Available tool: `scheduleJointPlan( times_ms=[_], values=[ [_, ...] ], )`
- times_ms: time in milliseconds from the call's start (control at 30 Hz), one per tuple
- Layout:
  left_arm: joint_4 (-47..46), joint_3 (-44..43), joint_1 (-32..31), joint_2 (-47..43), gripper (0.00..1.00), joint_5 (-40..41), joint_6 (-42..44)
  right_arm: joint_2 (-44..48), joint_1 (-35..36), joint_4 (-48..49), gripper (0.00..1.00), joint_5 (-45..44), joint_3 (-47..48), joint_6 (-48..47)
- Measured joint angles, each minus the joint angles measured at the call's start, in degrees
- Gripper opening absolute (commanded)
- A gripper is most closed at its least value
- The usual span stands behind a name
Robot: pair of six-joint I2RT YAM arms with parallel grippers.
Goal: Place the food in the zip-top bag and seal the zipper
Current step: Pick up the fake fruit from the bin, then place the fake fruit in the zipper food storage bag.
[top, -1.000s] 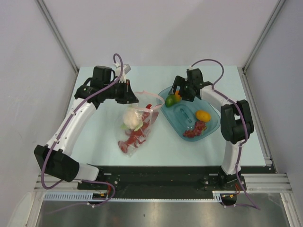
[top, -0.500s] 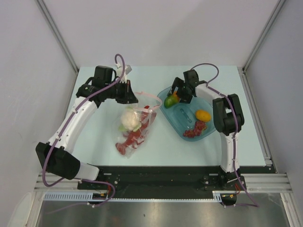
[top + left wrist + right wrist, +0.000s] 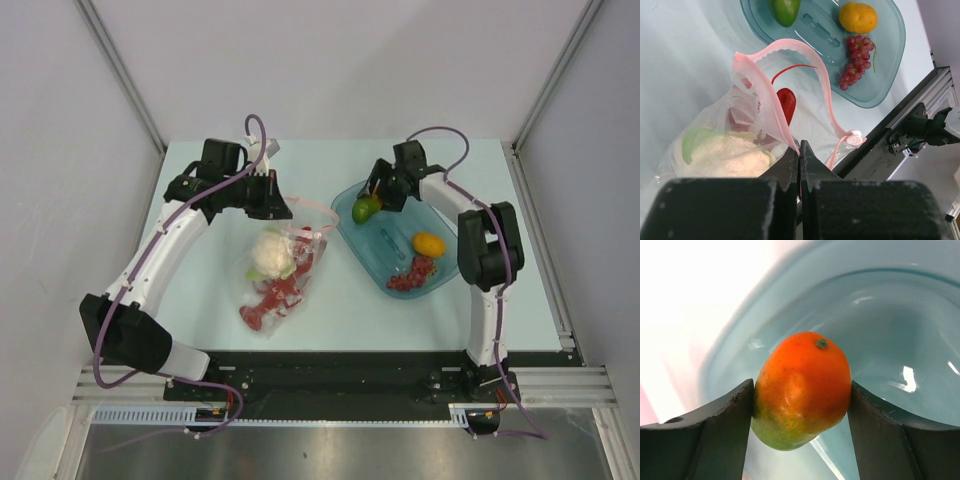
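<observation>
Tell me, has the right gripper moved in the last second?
Yes, slightly: the right gripper shifted toward the blue bowl's far rim, gripping the green-orange fruit.

Bag [image 3: 807, 117] clear floppy plastic; bowl [image 3: 887, 70] glossy translucent blue plastic; fruit [image 3: 802, 390] smooth, shiny; table [image 3: 200, 300] matt.

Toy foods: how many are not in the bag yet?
3. A green-orange mango is pinched by the right claw over the blue tray; an orange fruit and red grapes lie in the tray. None looks hidden there.
</observation>
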State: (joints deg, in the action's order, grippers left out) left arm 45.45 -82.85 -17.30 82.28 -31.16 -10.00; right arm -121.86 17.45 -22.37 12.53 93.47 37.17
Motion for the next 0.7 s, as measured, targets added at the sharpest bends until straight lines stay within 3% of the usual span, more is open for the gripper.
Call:
scheduleJointPlan(
  times_ms=[233, 433, 667, 700],
  values=[
    [-0.15, 0.0, 0.02, -0.11, 0.0, -1.01, -0.02, 16.0, 1.53, 2.08, 0.43, 3.26, -0.09, -3.23],
    [-0.44, -0.11, 0.02, -0.33, 0.0, -1.81, -0.02, 30.18, 9.66, 7.04, 0.46, 4.66, -1.75, -8.39],
    [-2.1, 0.39, 0.02, -1.88, 0.0, -3.1, -0.42, 30.47, 17.84, 8.96, 0.51, 4.15, -6.78, -12.2],
    [-2.47, 0.63, 0.02, -2.4, 0.0, -3.21, -0.52, 29.68, 18.56, 8.94, 0.57, 4.0, -7.69, -12.57]
  ],
)
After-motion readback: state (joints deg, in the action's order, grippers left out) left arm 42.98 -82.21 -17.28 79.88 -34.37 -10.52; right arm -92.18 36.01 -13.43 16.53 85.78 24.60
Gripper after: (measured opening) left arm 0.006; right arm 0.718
